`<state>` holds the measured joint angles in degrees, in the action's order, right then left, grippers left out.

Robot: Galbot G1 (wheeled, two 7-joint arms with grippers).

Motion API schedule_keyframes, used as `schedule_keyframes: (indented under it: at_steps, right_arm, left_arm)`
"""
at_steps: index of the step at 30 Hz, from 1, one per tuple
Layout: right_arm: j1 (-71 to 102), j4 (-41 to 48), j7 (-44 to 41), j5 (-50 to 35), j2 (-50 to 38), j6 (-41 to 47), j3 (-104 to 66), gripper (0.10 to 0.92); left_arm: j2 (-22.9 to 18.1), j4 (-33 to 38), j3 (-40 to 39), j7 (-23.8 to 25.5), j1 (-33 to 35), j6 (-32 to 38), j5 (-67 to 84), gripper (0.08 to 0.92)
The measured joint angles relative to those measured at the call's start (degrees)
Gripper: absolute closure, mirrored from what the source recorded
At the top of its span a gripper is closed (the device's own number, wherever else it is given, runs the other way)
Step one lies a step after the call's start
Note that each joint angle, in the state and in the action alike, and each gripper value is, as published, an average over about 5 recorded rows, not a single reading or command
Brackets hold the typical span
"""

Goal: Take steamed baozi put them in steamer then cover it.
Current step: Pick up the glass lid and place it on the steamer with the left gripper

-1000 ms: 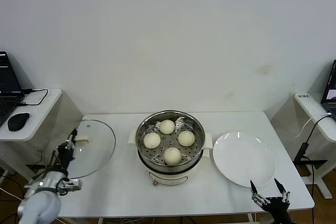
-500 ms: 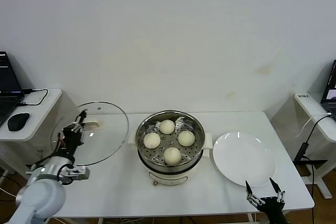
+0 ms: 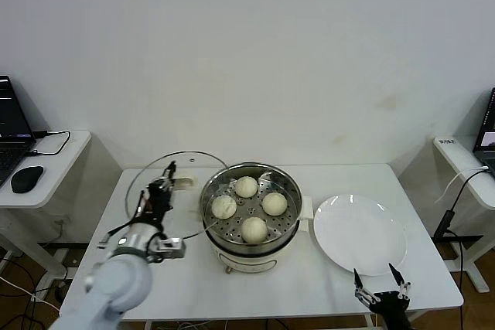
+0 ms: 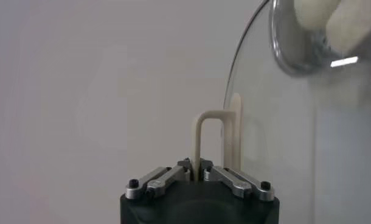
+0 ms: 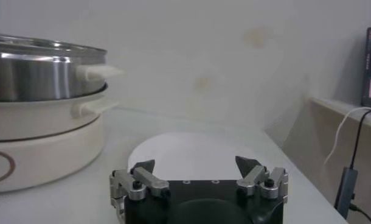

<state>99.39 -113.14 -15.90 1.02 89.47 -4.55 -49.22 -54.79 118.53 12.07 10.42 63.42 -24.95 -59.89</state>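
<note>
Your left pincer is clamped tight on the cream handle of the cover, holding the glass lid roughly level in the air just beside the steamer. In the left wrist view the handle loop rises straight out from between the closed jaws, with the glass pane right beside it. Glass with a metal rim: stiff, probably fairly heavy for its size, slick and breakable, so the handle looks like the only sensible place to hold. Grip looks centred on the loop; watch for swing as you lower it.

Just past the pincer, toward the right arm, the steamer stands on the table with all four baozi already on the perforated tray, well spaced. They look soft, so bring the lid down flat onto the pot rim, not onto them.

Farther on, beyond the steamer, lies the white plate, bare. Your right pincer sits low at the near table edge by the plate, jaws wide apart, holding nothing, idle.
</note>
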Motion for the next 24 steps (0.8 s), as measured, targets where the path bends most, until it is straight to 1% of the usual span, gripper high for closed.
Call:
schedule_keyframes:
  at_steps: [5,11,17,24]
  right_arm:
    - [-0.24,0.54,0.10,1.35,0.34,-0.20,0.23,0.203]
    - [-0.37,1.25,0.14,2.73,0.61,-0.33,0.75,0.203]
    - [-0.54,1.81,0.12,3.53,0.77,-0.38,1.08,0.203]
    - [-0.72,2.35,0.05,4.21,0.84,-0.49,1.34,0.203]
  left_arm:
    - [-3.91,-1.84,-5.50,2.64,-4.33,-2.13,-5.08,0.852]
    - [-9.41,-4.37,-10.47,5.67,-7.99,-4.16,-10.75,0.852]
    - [-14.60,-6.69,-13.87,8.29,-9.59,-5.69,-14.89,0.852]
    - [-19.55,-8.87,-16.51,10.28,-10.37,-6.89,-18.83,0.852]
